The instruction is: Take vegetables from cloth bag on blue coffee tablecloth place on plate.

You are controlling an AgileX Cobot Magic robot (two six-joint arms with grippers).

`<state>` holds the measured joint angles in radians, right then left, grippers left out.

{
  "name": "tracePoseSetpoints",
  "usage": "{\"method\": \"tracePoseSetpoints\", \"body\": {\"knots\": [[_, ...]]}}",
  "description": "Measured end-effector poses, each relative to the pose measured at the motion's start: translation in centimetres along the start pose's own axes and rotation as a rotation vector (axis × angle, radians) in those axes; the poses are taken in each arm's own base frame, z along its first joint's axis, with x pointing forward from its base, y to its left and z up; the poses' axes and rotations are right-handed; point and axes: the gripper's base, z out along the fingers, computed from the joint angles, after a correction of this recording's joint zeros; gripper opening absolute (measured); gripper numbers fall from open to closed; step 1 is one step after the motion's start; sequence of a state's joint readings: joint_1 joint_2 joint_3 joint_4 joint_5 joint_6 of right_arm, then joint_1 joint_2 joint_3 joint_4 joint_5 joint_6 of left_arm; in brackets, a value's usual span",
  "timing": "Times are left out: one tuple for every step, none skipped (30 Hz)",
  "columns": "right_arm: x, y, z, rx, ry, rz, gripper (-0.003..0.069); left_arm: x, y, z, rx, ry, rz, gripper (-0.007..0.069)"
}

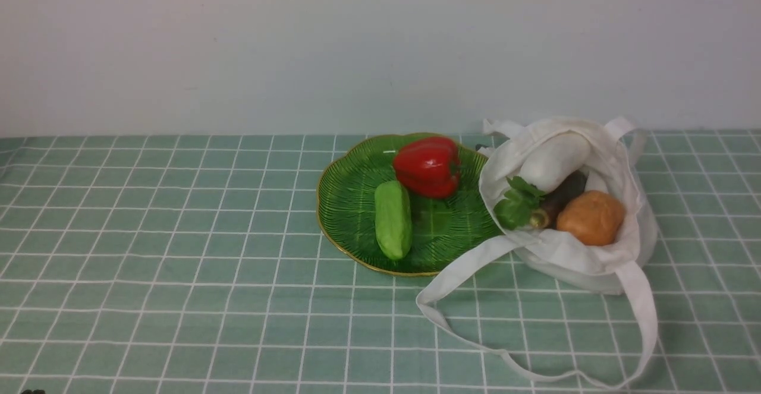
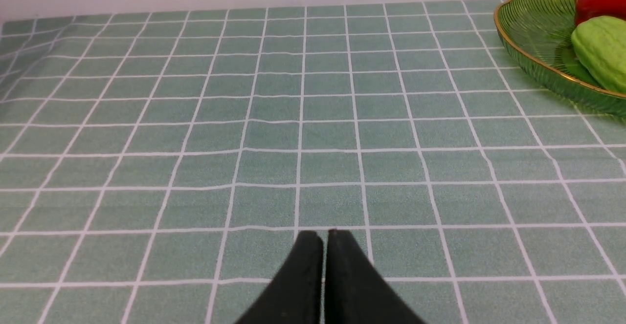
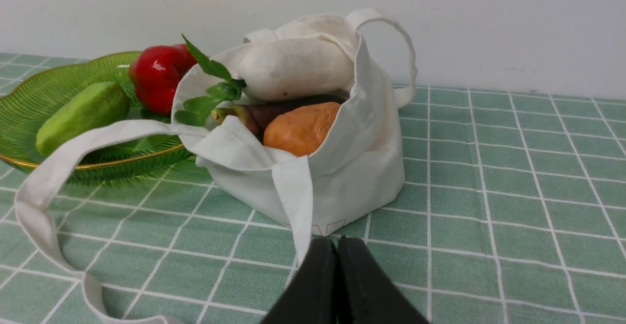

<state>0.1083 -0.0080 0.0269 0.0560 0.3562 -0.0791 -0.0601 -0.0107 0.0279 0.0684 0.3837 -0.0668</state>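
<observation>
Vegetables: cucumber [image 1: 393,220] and red pepper [image 1: 427,166] lie on the plate [image 1: 348,204]. White radish [image 1: 554,160], dark root [image 1: 559,199] and potato [image 1: 591,217] sit in the cloth bag [image 1: 585,263], which touches the plate's right rim on the checked tablecloth [image 1: 178,263]. Left end effector [image 2: 323,238] clenched, empty. Right end effector [image 3: 336,246] clenched, empty, near the bag.

The front camera is looking forward and slightly down across the checked tablecloth [image 1: 178,263] toward the wall, taking in the green plate [image 1: 348,204] and cloth bag [image 1: 594,263] from mid-range. The left wrist camera is skimming low over the cloth, catching the plate's edge [image 2: 528,60]. The right wrist camera is sitting close to the bag [image 3: 342,177] (the plate [image 3: 44,99] is appearing in all three views).
</observation>
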Motion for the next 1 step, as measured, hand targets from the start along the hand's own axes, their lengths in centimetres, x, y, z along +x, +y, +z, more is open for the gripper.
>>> {"method": "tracePoseSetpoints", "body": {"knots": [[0.00,0.00,0.00,0.000,0.000,-0.001,-0.0014,0.00,0.00,0.00,0.000,0.000,0.000,-0.0008]]}}
